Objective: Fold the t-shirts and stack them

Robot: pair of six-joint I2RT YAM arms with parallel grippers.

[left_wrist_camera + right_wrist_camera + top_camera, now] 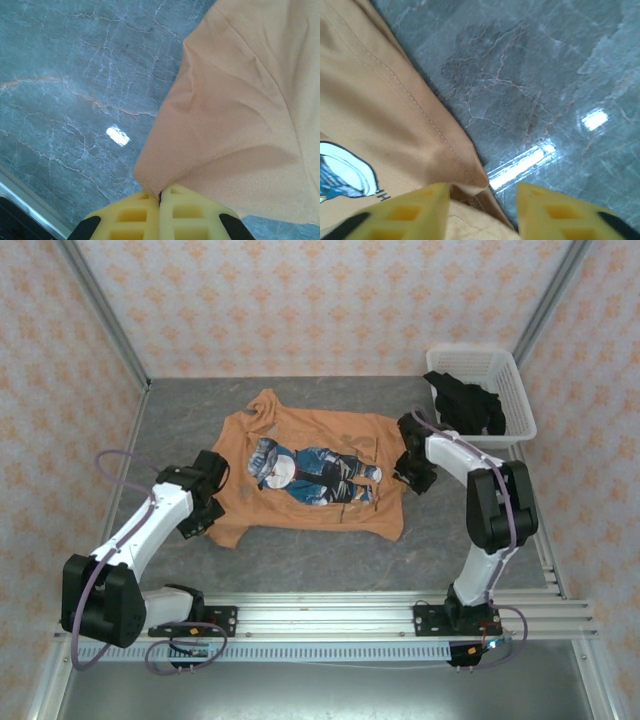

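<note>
Leftmost, the left claw has its 2 yellow fingers pressed together on a corner of the orange t-shirt. The cloth edge is pinched between them, and the fabric fans away from that pinch over the grey surface.

The orange t-shirt lies spread, print up, in the middle of the surface between the 2 arms. Its long axis runs left to right: the printed figure's head points toward the left arm and its feet toward the right arm. Each claw therefore sits at 1 end of that axis, the left at the near left corner and the right at the right edge.

The right claw stands with its fingers apart. A puckered part of the stitched hem lies in the gap between them, low against the surface. Whether either finger touches the cloth I cannot tell.

The coming move probably turns on this. The left end is already gripped, but the right end is only straddled, so the right claw likely needs to close on the hem before both ends can rise together.

Farthest right, the black t-shirt sits bunched in the white basket, nearer the right arm and well apart from the orange one.
</note>
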